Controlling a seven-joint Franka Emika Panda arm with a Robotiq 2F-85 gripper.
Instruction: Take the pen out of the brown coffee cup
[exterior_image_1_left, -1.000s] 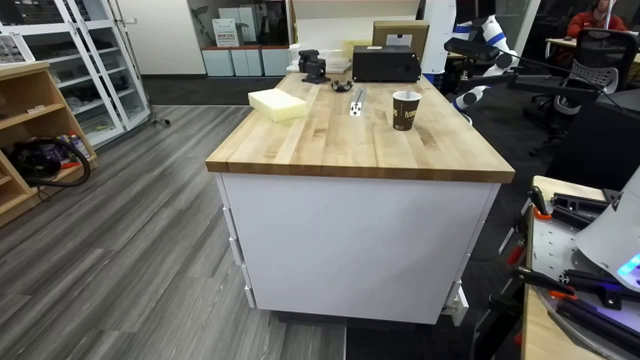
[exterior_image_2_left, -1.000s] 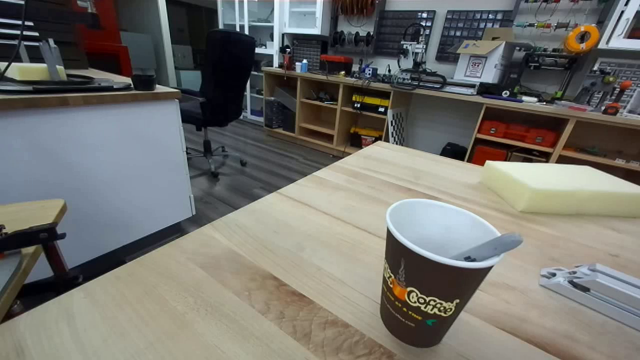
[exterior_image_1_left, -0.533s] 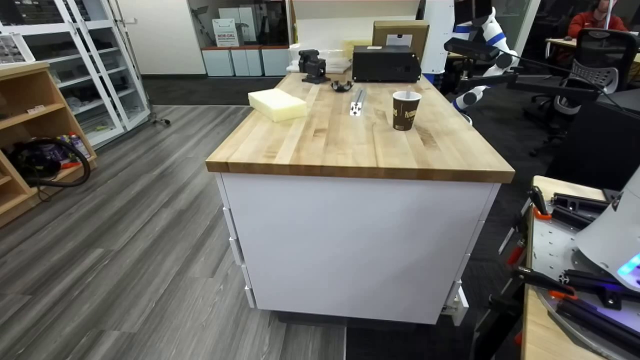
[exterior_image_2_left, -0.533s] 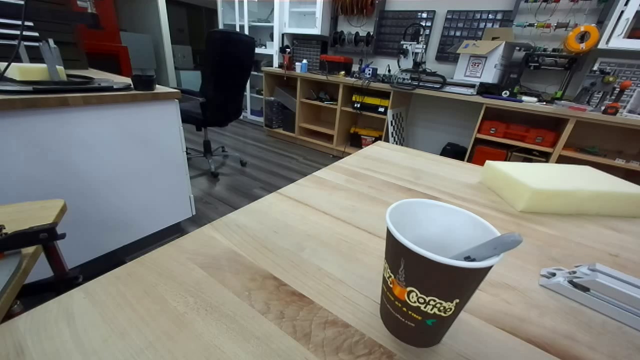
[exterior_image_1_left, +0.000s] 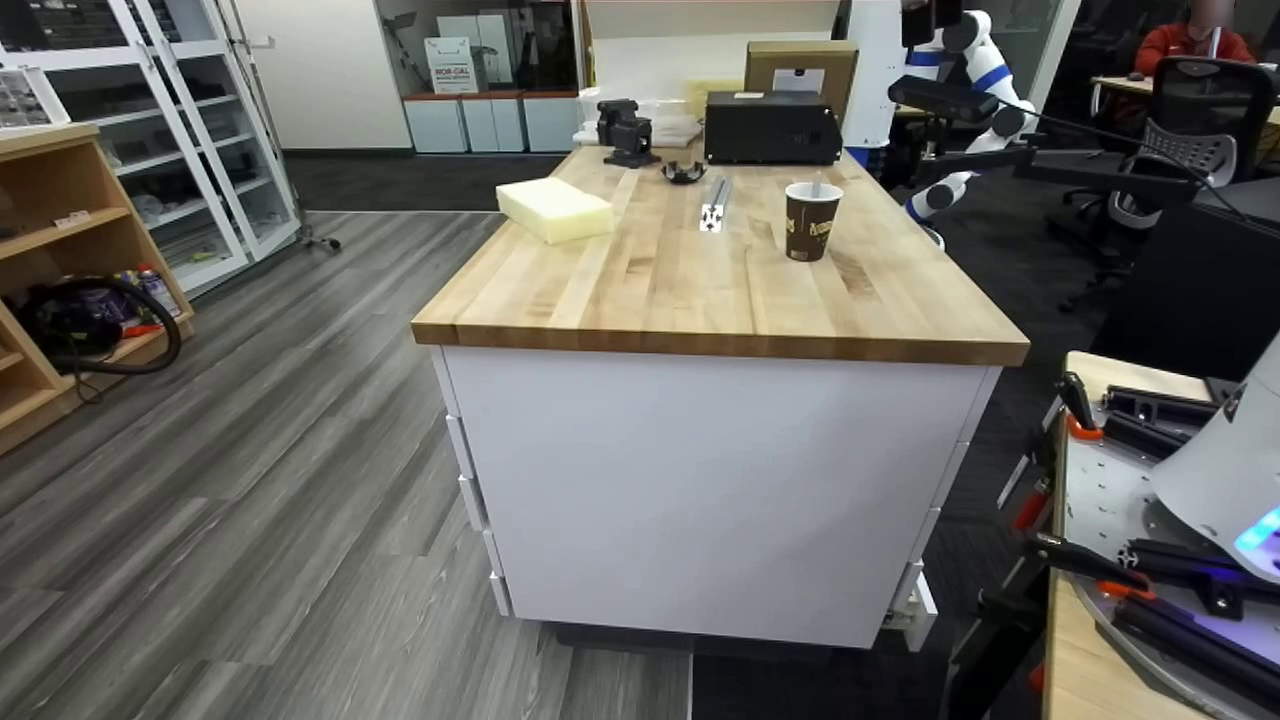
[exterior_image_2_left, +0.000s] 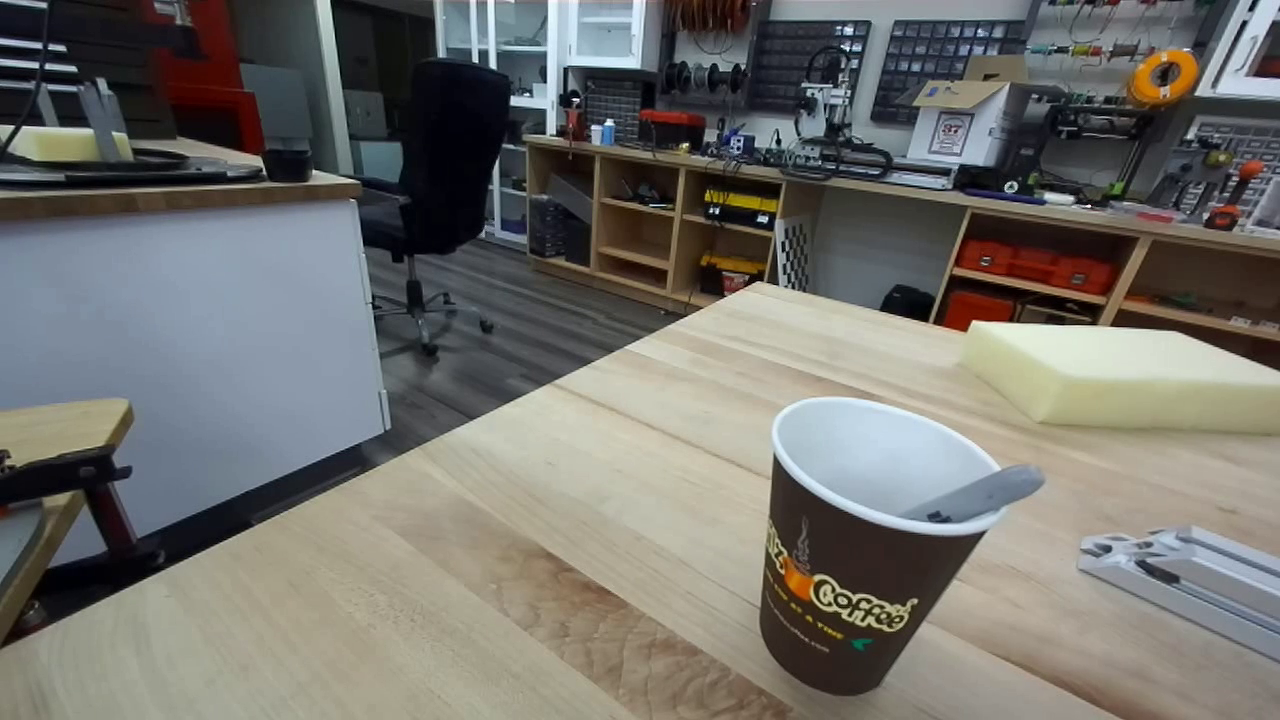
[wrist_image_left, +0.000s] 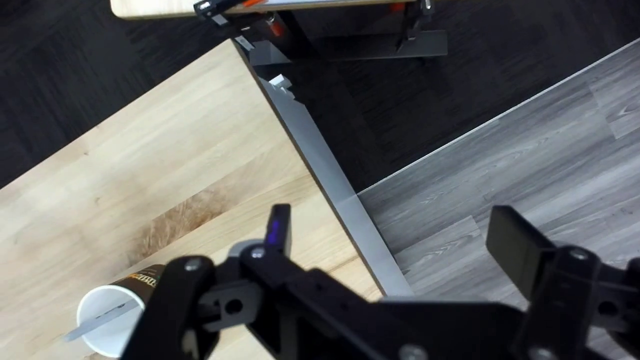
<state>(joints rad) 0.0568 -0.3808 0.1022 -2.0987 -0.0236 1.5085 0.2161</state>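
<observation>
Your gripper (wrist_image_left: 395, 239) gapes wide, holding nothing; the pen (wrist_image_left: 101, 320) leans in the brown cup (wrist_image_left: 119, 330), wrist view, eight o'clock.

Bright and diffuse over tabletop (exterior_image_1_left: 680, 300); cannot tell source. Drops to deep shadow beneath white cabinet (exterior_image_1_left: 690, 490), near-black on office chair (exterior_image_2_left: 455, 150). Glows blue at robot base (exterior_image_1_left: 1225, 480) in an exterior view; shows violet on one finger (wrist_image_left: 280, 225) of gripper (wrist_image_left: 392, 227) in wrist view. Reads crisp on lettering of brown coffee cup (exterior_image_2_left: 865, 570). Out of focus at gripper, close to lens; smeared over face of seated person (exterior_image_1_left: 1185, 45).
</observation>
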